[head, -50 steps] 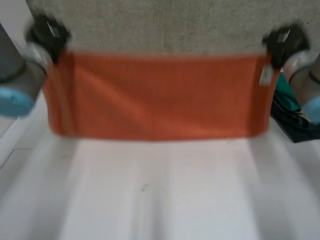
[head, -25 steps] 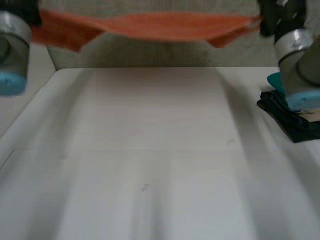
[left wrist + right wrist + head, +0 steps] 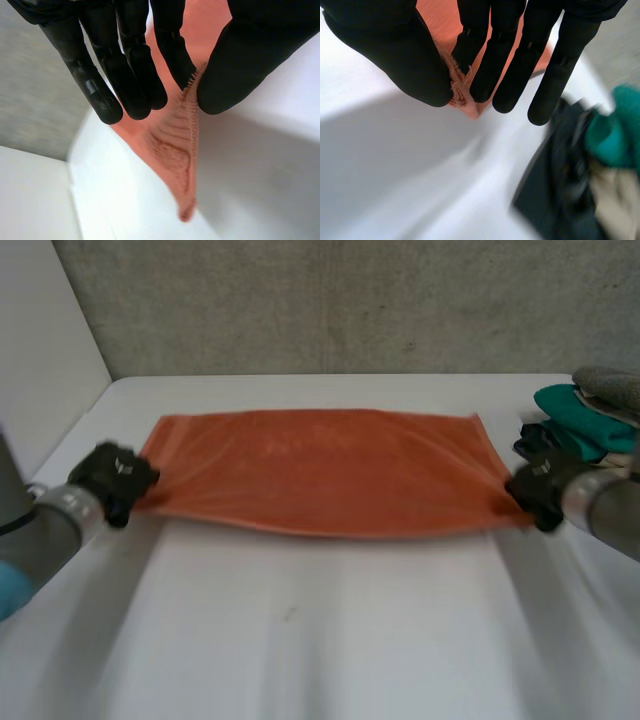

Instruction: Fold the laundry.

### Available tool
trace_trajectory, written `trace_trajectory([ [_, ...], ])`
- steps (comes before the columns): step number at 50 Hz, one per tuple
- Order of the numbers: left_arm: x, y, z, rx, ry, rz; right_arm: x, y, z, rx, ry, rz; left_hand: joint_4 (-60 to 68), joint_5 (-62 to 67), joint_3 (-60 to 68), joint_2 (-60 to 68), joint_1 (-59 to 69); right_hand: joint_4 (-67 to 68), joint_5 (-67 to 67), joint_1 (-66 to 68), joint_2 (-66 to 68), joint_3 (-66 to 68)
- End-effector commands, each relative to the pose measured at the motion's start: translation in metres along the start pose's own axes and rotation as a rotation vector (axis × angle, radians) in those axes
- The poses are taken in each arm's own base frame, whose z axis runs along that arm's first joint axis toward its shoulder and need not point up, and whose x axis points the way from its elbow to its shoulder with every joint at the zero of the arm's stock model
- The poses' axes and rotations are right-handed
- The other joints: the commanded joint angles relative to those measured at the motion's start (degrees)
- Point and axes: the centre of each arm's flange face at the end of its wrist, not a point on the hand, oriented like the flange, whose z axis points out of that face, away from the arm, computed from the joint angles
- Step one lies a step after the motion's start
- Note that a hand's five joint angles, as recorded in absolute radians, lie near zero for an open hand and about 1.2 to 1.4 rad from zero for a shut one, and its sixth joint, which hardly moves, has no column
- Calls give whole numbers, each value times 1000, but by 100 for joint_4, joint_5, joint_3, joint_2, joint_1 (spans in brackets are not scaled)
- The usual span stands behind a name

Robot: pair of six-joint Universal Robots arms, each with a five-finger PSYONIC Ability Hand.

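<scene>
The grey left arm (image 3: 45, 530) carries a light-blue cap (image 3: 8, 592); the left hand (image 3: 115, 478) and right hand (image 3: 537, 488) are black, perhaps rubbery.

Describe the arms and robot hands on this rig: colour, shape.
Both are black and smooth: the left robot hand and right robot hand each have slim, round-tipped fingers and a much thicker thumb. The left arm and right arm are grey cylinders, paler at the wrist; a light-blue cap shows on the left arm.
</scene>
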Motion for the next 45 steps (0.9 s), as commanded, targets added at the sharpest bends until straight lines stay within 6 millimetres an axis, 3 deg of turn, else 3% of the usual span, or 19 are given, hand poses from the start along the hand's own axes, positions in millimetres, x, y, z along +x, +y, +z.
trace_trajectory([
  [1, 15, 12, -79, -162, 268, 128, -6, 28, -60, -120, -180, -232, 1109, 1365, 1164, 1135, 1337, 1155, 1191, 1532, 1303, 1218],
  [5, 10, 8, -87, -139, 332, 176, -1, 21, -55, -61, -128, -218, 1109, 1365, 1164, 1135, 1337, 1155, 1191, 1532, 1303, 1218],
  [10, 5, -10, -71, -64, 291, 182, 2, 11, -32, 5, -68, -132, 1109, 1365, 1164, 1135, 1337, 1155, 1191, 1532, 1303, 1218],
  [18, -9, -33, -9, -24, 105, 50, 21, 7, 17, 64, 104, -19, 1109, 1365, 1164, 1135, 1337, 1155, 1191, 1532, 1303, 1218],
  [19, -13, -39, 7, -10, 50, 47, 24, 4, 26, 95, 129, -8, 1109, 1365, 1164, 1135, 1337, 1155, 1191, 1532, 1303, 1218],
  [25, -13, -48, 46, -13, -27, 49, 29, -13, 63, 222, 232, 22, 1109, 1365, 1164, 1135, 1337, 1155, 1191, 1532, 1303, 1218],
  [32, -9, -47, 75, -38, -75, 52, 31, -21, 91, 249, 308, 15, 1109, 1365, 1164, 1135, 1337, 1155, 1191, 1532, 1303, 1218],
  [40, 4, -59, 97, 10, -94, 52, 14, -23, 122, 258, 315, -16, 1109, 1365, 1164, 1135, 1337, 1155, 1191, 1532, 1303, 1218],
  [41, 7, -62, 101, 19, -100, 50, 10, -22, 128, 254, 320, -24, 1109, 1365, 1164, 1135, 1337, 220, 256, 597, 368, 283],
  [42, 8, -62, 103, 21, -103, 47, 7, -21, 132, 251, 323, -29, 745, 1001, 800, 770, 972, -1738, -1702, -1361, -1589, -1675],
  [44, 11, -63, 106, 24, -106, 45, 5, -18, 138, 236, 342, -36, -1619, -1363, -1563, -1593, -1391, -4521, -4485, -4144, -4373, -4458],
  [45, 15, -63, 108, 16, -108, 38, 3, -17, 143, 222, 364, -41, -4045, -3789, -3990, -4020, -3818, -5845, -5809, -5468, -5697, -5782],
])
